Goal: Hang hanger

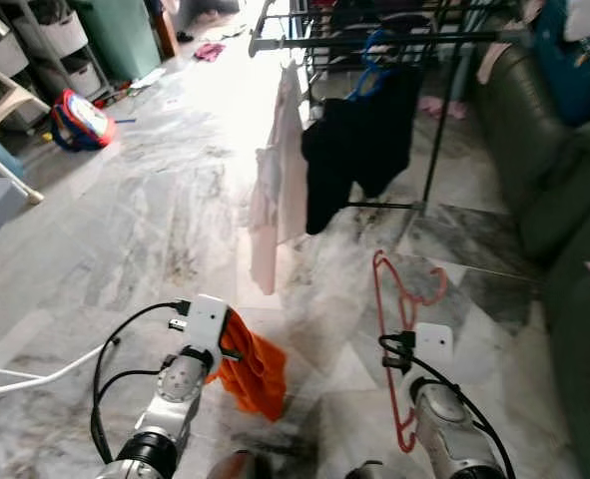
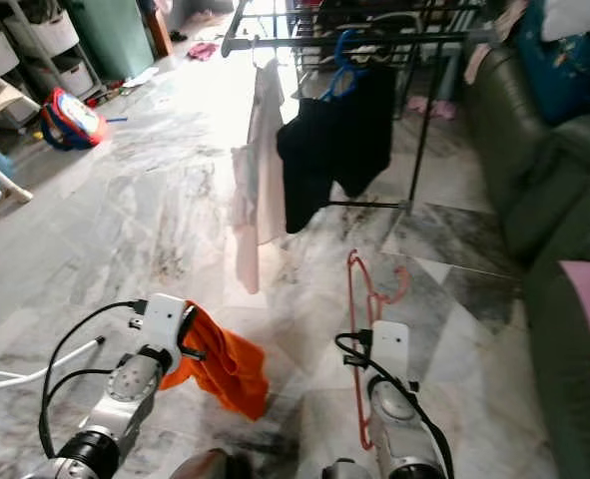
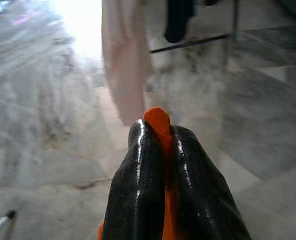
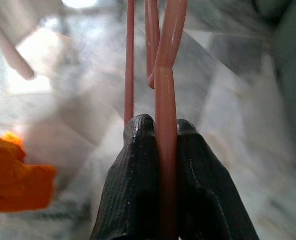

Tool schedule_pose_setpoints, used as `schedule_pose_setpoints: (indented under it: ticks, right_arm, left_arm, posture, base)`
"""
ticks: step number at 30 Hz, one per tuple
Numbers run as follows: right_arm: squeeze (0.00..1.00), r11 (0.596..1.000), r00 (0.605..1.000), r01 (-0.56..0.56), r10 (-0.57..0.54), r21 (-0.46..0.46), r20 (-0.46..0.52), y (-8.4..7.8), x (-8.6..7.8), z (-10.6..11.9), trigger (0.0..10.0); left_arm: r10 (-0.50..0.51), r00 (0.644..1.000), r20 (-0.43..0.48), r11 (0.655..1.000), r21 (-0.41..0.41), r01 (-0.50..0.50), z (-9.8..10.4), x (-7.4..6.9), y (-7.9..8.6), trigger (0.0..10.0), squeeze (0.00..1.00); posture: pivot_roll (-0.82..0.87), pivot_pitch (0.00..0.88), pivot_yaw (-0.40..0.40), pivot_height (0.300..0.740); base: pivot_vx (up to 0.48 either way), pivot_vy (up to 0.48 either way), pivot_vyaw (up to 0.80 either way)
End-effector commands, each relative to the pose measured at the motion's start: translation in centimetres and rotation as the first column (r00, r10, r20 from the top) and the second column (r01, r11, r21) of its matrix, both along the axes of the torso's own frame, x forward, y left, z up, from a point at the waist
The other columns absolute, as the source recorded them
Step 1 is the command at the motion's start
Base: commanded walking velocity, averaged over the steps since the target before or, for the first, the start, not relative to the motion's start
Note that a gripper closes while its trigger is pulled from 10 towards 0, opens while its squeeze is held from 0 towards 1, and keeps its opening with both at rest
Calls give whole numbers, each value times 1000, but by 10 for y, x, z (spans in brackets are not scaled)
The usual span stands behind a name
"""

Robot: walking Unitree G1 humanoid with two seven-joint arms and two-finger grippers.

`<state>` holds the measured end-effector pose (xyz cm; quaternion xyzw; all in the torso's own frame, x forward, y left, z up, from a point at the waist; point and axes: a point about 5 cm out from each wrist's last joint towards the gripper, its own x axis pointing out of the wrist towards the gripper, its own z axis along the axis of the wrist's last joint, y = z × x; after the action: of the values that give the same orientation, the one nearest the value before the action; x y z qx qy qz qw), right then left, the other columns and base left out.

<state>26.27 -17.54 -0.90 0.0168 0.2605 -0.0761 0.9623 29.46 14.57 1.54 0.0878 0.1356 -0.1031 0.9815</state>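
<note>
Left eye: right tool clamped on a red hanger, hook end pointing right toward the sofa. Left tool pinches an orange cloth that droops toward the floor. Rack is well ahead; a white garment and a black garment already hang on it.

Right eye: same layout; sofa runs along the robot's right.

Left wrist: fingers closed on a fold of orange cloth.

Right wrist: fingers closed around the hanger's stem.

Step, by my read: carry phase, hanger in hand, not yet at the rail. Next: close in, raise the right arm, get the hook over a free stretch of rail.

Hard to see: rack's top is cropped, floor is blown out by glare, fingertips in the eye views sit behind the wrists.
</note>
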Motion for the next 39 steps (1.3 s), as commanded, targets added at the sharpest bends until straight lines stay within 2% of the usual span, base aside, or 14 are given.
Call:
schedule_pose_setpoints:
  ticks: [1, 5, 12, 28, 39]
  right_arm:
    - [0, 1000, 1000, -19, 19, 14, -17, 11, -1, -2, 10000]
    - [0, 997, 999, -26, 29, 78, -35, 17, -3, -5, 10000]
    - [0, 996, 999, -45, 47, 82, -21, 21, -2, -2, 10000]
    - [0, 996, 999, -42, 43, 81, -17, 21, -4, -2, 10000]
    - [0, 993, 997, -79, 79, 87, -4, 26, -4, -1, 10000]
  left_arm:
    - [14, 1000, -4, 1000, -6, -14, 2, 1, 10, 10000, 0]
    - [13, 1000, -13, 999, -37, -13, 2, 2, 10, 10000, 0]
    - [2, 1000, -23, 998, -66, -4, 2, 3, 9, 10000, 0]
    - [-14, 999, -37, 997, -70, 11, 1, 1, 9, 10000, 0]
    - [-18, 999, -43, 998, -67, 15, -1, -1, 8, 10000, 0]
  posture:
    - [-83, 144, 67, 740]
    - [-86, 148, 70, 740]
    - [-91, 155, 68, 740]
    - [-94, 169, 74, 740]
    - [-94, 172, 69, 740]
  base:
    - [0, 0, 0]
    - [0, 0, 0]
    - [0, 0, -141]
    - [0, 307, -763]
    - [0, 346, 0]
